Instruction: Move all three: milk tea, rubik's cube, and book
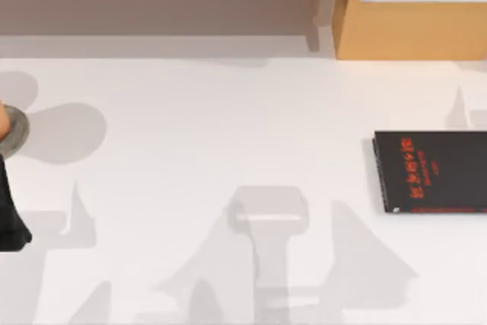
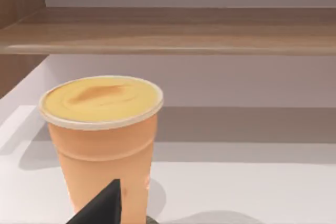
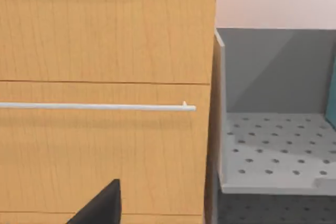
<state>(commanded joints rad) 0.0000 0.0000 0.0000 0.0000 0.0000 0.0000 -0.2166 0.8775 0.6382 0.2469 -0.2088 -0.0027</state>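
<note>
The milk tea, a tan-orange cup with a pale rim and a creamy yellow top point(image 2: 102, 129), is seen upright in the left wrist view, just in front of the left hand point(image 2: 102, 208), of which a single dark finger tip is shown; whether that hand is open or closed on the cup cannot be told. In the top view a sliver of the cup point(image 1: 3, 121) is cut off at the left edge of the white surface point(image 1: 228, 135), beside a flat grey round disc point(image 1: 17, 131). A thin black book with red lettering point(image 1: 434, 171) lies at the right of the surface. In the right wrist view a dark finger tip of the right hand point(image 3: 102, 208) is set before a light wooden cabinet with a white bar handle point(image 3: 105, 51); its opening cannot be judged. Beside the cabinet a grey perforated shelf point(image 3: 273, 150) is shown, with a teal strip at its far edge, too narrow to identify. The work is judged to be at an early or middle stage, with the milk tea being dealt with first.
</note>
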